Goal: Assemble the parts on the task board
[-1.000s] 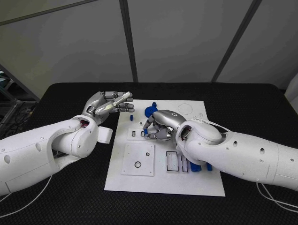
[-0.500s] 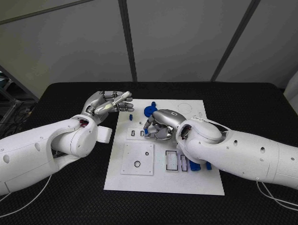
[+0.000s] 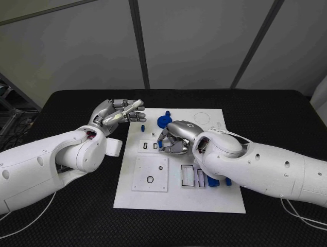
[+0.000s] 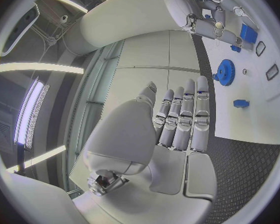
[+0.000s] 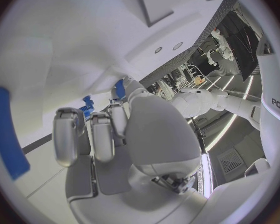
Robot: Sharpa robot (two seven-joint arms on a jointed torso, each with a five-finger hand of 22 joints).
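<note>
The left hand (image 3: 119,114) hovers above the black table (image 3: 282,118) just off the left edge of the white task board (image 3: 171,198). Its fingers lie straight and close together, and it holds nothing. The left wrist view shows the same flat, empty fingers (image 4: 185,122).

The right hand (image 3: 176,137) sits low over the upper middle of the board, its fingers curled down. It grips a small blue block.

The blue parts can be counted only in part. A round blue gear (image 3: 164,122) lies near the board's top edge, just beyond the right hand. A small blue piece (image 3: 144,127) lies to its left, near the left hand's fingertips. More blue pieces (image 3: 213,181) show beside the right forearm, partly hidden, so their number is unclear. The left wrist view shows the gear (image 4: 226,72), the small piece (image 4: 241,103) and the blue block (image 4: 248,34) in the right hand's fingers.

The board carries several rectangular slots (image 3: 188,176) and a raised square plate with two rings. No readable writing appears on the board or the parts.
</note>
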